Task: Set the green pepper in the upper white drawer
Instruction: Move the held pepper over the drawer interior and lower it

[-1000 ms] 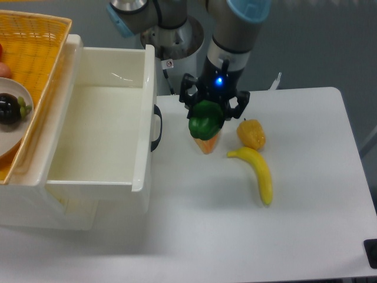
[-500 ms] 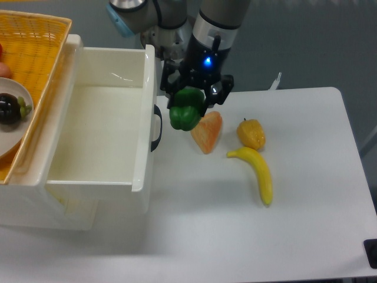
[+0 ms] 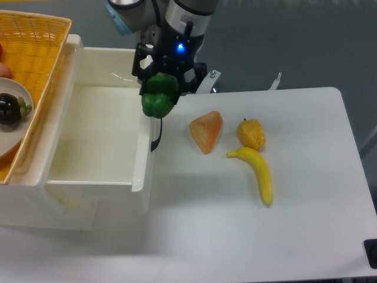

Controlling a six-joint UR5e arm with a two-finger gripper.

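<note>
Far left: yellow woven basket (image 3: 35, 44) atop cabinet, holding white plate (image 3: 9, 132) with dark round fruit (image 3: 10, 109). Beside it, large cream-white plastic upper drawer (image 3: 94, 177) pulled open, interior bare, black handle (image 3: 156, 134) on front wall. Above front wall: black two-finger end effector (image 3: 160, 94) clamped on small glossy dark-green bell pepper (image 3: 158, 101), pepper in air over drawer's front edge. On white worktop (image 3: 294, 224), rightward: orange wedge-shaped piece (image 3: 206, 131), yellow-orange pepper (image 3: 251, 134), yellow banana (image 3: 259, 173).
</note>
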